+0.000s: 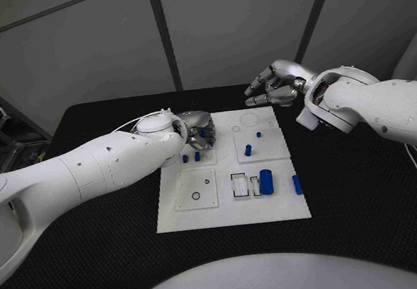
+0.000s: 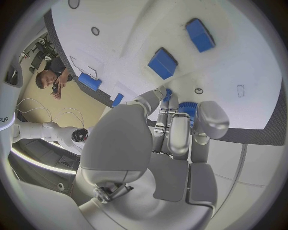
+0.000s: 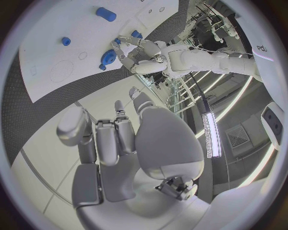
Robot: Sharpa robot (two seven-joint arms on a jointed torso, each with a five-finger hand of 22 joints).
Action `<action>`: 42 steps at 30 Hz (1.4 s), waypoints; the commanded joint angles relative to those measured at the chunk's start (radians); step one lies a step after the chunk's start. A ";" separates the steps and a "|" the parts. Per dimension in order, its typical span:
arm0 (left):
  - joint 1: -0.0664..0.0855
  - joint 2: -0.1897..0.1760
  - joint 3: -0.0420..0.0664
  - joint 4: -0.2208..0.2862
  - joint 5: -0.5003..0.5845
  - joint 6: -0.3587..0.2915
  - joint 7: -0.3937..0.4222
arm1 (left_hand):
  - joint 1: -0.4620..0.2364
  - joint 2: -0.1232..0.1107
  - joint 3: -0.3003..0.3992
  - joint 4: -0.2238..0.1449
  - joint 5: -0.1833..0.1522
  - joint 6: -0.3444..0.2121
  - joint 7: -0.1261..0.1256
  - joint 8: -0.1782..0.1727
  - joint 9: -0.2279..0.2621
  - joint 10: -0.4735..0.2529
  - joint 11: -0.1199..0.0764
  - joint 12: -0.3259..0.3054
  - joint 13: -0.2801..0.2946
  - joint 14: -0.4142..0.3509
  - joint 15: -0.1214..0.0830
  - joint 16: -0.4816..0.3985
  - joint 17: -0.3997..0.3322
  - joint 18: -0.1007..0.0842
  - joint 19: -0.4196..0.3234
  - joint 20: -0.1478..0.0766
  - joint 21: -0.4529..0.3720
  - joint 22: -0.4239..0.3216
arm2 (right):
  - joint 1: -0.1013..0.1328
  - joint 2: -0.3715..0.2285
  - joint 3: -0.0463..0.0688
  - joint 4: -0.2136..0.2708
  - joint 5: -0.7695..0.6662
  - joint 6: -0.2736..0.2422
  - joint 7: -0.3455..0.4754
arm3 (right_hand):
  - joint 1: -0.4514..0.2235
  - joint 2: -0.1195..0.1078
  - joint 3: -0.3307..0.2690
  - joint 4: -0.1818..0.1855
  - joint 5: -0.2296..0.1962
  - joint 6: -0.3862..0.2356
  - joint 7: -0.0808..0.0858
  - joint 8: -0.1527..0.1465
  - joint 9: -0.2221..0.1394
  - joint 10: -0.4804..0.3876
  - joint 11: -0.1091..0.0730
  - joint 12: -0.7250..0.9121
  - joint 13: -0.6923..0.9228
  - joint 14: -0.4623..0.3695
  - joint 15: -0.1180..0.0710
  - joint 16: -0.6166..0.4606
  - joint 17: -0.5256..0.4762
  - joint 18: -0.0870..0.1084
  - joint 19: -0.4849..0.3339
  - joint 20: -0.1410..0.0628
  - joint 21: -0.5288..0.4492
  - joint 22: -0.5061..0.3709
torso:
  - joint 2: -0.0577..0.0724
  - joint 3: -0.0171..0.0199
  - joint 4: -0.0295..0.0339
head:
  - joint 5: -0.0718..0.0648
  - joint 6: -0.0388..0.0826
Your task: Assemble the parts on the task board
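Note:
The white task board (image 1: 230, 208) lies in the middle of the black table. My left hand (image 1: 199, 129) is over its far left corner, and its fingertips (image 2: 170, 103) pinch a small blue piece beside a blue toothed wheel (image 2: 188, 109); the wheel (image 3: 109, 57) also appears under that hand (image 3: 135, 55) in the right wrist view. Two blue square pegs (image 2: 162, 63) (image 2: 199, 34) stand just beyond the fingers. My right hand (image 1: 275, 86) hangs past the board's far edge with its fingers (image 3: 114, 139) curled in and nothing in them.
A blue cylinder (image 1: 266, 181) lies in the board's near right part, next to rectangular slots (image 1: 240, 185), with a blue bar (image 1: 297, 184) at the right edge. Small blue pegs (image 1: 248, 150) (image 1: 260, 134) stand on the right half. A small black ring (image 1: 207, 182) lies on the left.

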 commanded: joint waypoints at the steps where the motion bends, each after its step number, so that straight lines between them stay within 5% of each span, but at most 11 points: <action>1: -0.004 0.001 -0.002 -0.004 -0.008 0.015 0.007 | 0.003 0.012 0.013 -0.006 -0.005 0.007 0.000 -0.008 -0.003 0.013 -0.001 -0.008 -0.004 0.016 -0.002 0.006 -0.001 -0.015 0.007 -0.001 0.008 0.005 | 0.002 0.001 0.001 0.002 -0.002 0.003 0.006 | -0.007 0.003 -0.005 0.001 0.003 -0.005 0.000 0.004 -0.001 0.002 -0.006 -0.003 0.028 0.058 -0.007 -0.005 0.080 0.009 -0.007 0.003 -0.005 -0.001 | -0.001 0.0003 -0.0005 | 0.002 0.000; 16: -0.007 -0.033 0.003 0.038 0.012 -0.048 0.042 | 0.016 0.034 0.072 -0.049 -0.012 0.041 0.004 -0.026 -0.009 0.078 -0.004 -0.035 -0.011 0.018 -0.004 0.016 -0.002 -0.021 0.015 -0.006 0.039 0.041 | 0.002 0.003 0.001 -0.002 -0.002 0.004 0.008 | -0.007 0.003 -0.005 0.001 0.003 -0.005 0.000 0.004 -0.001 0.002 -0.006 -0.003 0.028 0.058 -0.007 -0.005 0.080 0.009 -0.007 0.003 -0.005 -0.001 | -0.002 0.0001 0.0018 | 0.004 0.000; 25: -0.006 -0.077 0.067 0.092 0.037 -0.070 0.048 | 0.005 0.035 0.077 -0.053 -0.013 0.054 0.005 -0.029 -0.009 0.091 -0.004 -0.044 -0.011 0.020 -0.004 0.021 0.001 -0.022 0.015 -0.006 0.041 0.044 | 0.002 0.006 0.001 -0.015 -0.002 0.004 0.010 | -0.007 0.003 -0.005 0.001 0.003 -0.005 0.000 0.004 -0.001 0.002 -0.006 -0.003 0.028 0.058 -0.007 -0.005 0.080 0.009 -0.007 0.003 -0.005 -0.001 | -0.002 0.0001 0.0008 | 0.011 0.000; 29: -0.005 -0.098 0.086 0.112 0.044 -0.063 0.043 | 0.001 0.036 0.077 -0.054 -0.013 0.059 0.005 -0.030 -0.009 0.096 -0.005 -0.047 -0.011 0.021 -0.004 0.022 0.002 -0.022 0.015 -0.006 0.042 0.046 | 0.002 0.007 0.001 -0.019 -0.002 0.005 0.010 | -0.007 0.003 -0.005 0.001 0.003 -0.005 0.000 0.004 -0.001 0.002 -0.006 -0.003 0.028 0.058 -0.007 -0.005 0.080 0.009 -0.007 0.003 -0.005 -0.001 | -0.002 0.0004 0.0011 | 0.012 0.000; 42: -0.008 -0.177 0.097 0.134 0.077 0.002 0.016 | -0.014 0.033 0.072 -0.055 -0.015 0.067 0.003 -0.034 -0.009 0.106 -0.007 -0.056 -0.010 0.020 -0.006 0.021 -0.004 -0.021 0.013 -0.006 0.041 0.047 | 0.001 0.007 0.001 -0.025 -0.002 0.006 0.010 | -0.007 0.003 -0.005 0.001 0.003 -0.005 0.000 0.004 -0.001 0.002 -0.006 -0.003 0.028 0.058 -0.007 -0.005 0.080 0.009 -0.007 0.003 -0.005 -0.001 | -0.001 0.0003 0.0020 | 0.019 0.000</action>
